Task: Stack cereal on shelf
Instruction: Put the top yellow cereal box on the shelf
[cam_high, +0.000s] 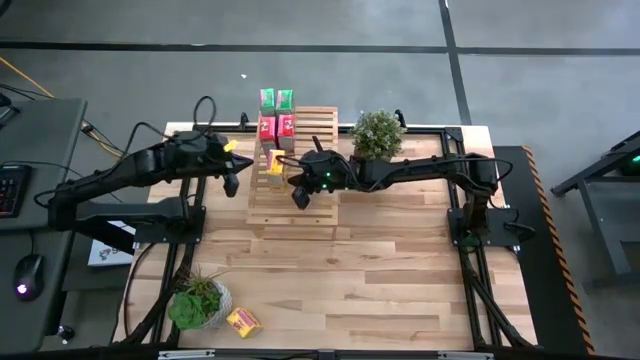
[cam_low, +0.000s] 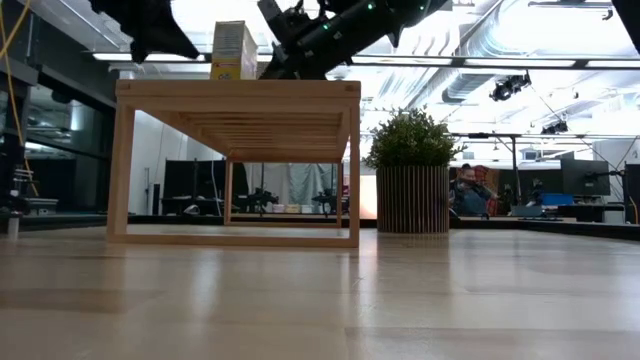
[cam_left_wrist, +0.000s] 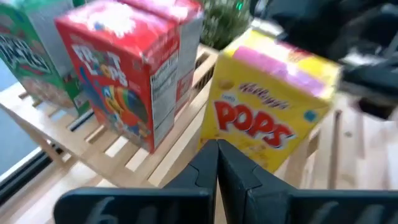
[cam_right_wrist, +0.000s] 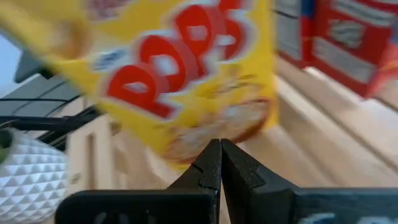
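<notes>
In the high view the shelf (cam_high: 292, 195), a pale slatted rack, sat in the upper middle of the frame on the plank table (cam_high: 380, 280). At its far end stood two green boxes (cam_high: 277, 98) and, just below them in the frame, two red boxes (cam_high: 277, 127). A yellow box (cam_high: 275, 162) stood on the slats a little lower, between the two grippers. The left gripper (cam_high: 230, 183) hung at the shelf's left edge, near the yellow box; its wrist view showed its fingers (cam_left_wrist: 205, 165) pressed together with nothing between them, the yellow box just beyond. The right gripper (cam_high: 299, 194) hovered over the slats just right of the yellow box; its own wrist view likewise showed the fingers (cam_right_wrist: 211, 163) shut and empty, the box filling the frame above them. In the low view the yellow box stood upright on the shelf top at upper left. A second yellow box (cam_high: 242, 321) lay on the table at lower left, beside a potted plant (cam_high: 197, 300); another plant (cam_high: 377, 134) stood right of the shelf.
</notes>
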